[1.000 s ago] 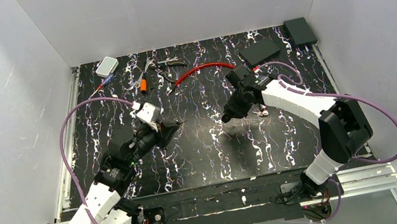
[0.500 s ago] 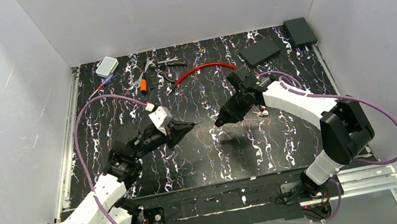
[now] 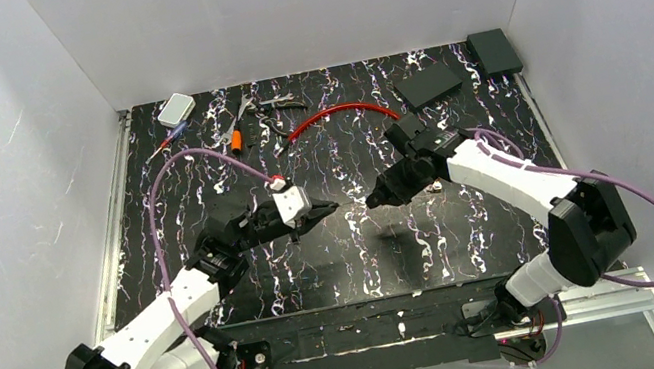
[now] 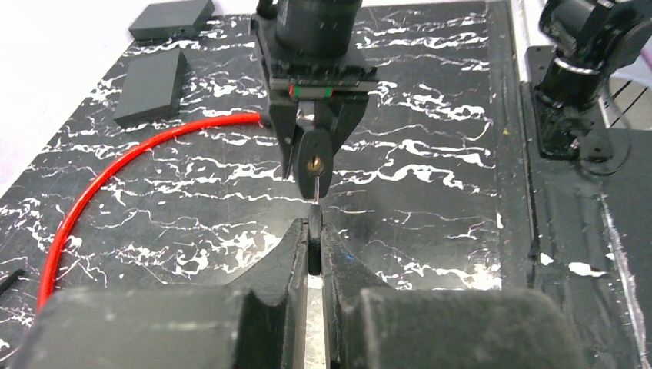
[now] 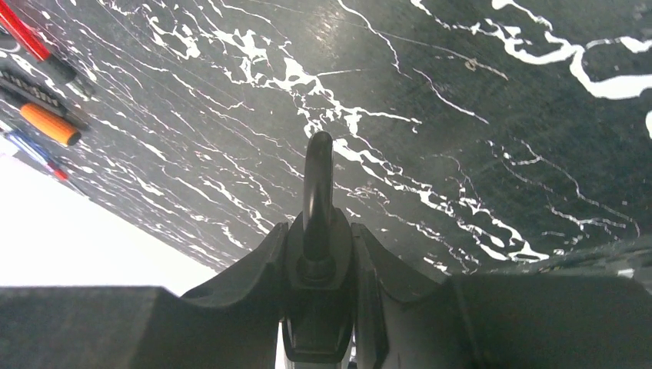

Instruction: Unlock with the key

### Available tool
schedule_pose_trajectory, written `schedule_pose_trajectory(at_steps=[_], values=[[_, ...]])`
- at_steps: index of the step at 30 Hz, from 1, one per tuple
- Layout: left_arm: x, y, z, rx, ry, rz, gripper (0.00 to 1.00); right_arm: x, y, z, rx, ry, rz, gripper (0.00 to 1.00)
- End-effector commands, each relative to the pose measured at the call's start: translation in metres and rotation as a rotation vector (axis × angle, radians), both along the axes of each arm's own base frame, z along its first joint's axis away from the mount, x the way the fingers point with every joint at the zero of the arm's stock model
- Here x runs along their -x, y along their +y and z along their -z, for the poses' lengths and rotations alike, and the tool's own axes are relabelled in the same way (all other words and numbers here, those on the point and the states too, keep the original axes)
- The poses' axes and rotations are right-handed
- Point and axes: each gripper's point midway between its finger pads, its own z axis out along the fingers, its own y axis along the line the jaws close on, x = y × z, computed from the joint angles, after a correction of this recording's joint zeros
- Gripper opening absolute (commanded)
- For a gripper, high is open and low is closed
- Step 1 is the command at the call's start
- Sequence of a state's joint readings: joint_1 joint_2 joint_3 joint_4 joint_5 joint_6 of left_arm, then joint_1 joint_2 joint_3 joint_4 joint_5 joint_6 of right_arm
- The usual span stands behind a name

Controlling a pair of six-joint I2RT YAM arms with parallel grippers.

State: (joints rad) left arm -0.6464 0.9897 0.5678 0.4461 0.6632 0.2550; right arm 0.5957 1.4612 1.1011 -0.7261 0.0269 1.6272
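My left gripper (image 3: 320,211) is shut on a key (image 4: 314,244) with a black head. Its thin metal blade (image 4: 316,189) points forward at the padlock. My right gripper (image 3: 380,196) is shut on a black padlock (image 4: 314,154) and holds it above the table. The padlock's brass keyhole (image 4: 314,163) faces the key, and the blade tip sits just below it. In the right wrist view the padlock body (image 5: 317,304) sits between my fingers with its shackle (image 5: 317,173) pointing away. In the top view the two grippers face each other, a short gap apart.
A red cable (image 3: 336,114) lies at the back of the black marbled table (image 3: 337,264). Two black boxes (image 3: 427,85) (image 3: 493,50) sit at the back right. A white box (image 3: 176,109), an orange-handled tool (image 3: 237,139) and small tools (image 3: 273,105) lie at the back left.
My left arm has swung right and forward, bringing the key close to the padlock. My right gripper, still holding the padlock, dipped left and then came back a little to the right.
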Motion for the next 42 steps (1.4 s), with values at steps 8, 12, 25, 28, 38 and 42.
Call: schedule_pose_trajectory(at_steps=[8,12,25,28,38,42], values=[[-0.016,-0.021,-0.009,-0.022,-0.108,0.078,0.0,0.004,0.009,-0.031,-0.137,0.01,0.113,0.01],[-0.019,-0.027,-0.006,-0.023,-0.088,0.094,0.0,0.004,0.011,-0.022,-0.141,0.025,0.114,0.01],[-0.029,-0.039,0.014,-0.041,-0.002,0.073,0.0,0.003,0.008,-0.012,-0.14,0.06,0.193,0.01],[-0.027,-0.041,0.015,-0.039,0.018,0.06,0.0,0.002,0.009,-0.01,-0.147,0.072,0.208,0.01],[-0.023,-0.046,0.02,-0.043,0.03,0.066,0.0,-0.001,0.013,-0.014,-0.162,0.068,0.217,0.01],[-0.023,-0.047,0.027,-0.056,0.035,0.068,0.0,0.0,0.013,-0.015,-0.168,0.06,0.216,0.01]])
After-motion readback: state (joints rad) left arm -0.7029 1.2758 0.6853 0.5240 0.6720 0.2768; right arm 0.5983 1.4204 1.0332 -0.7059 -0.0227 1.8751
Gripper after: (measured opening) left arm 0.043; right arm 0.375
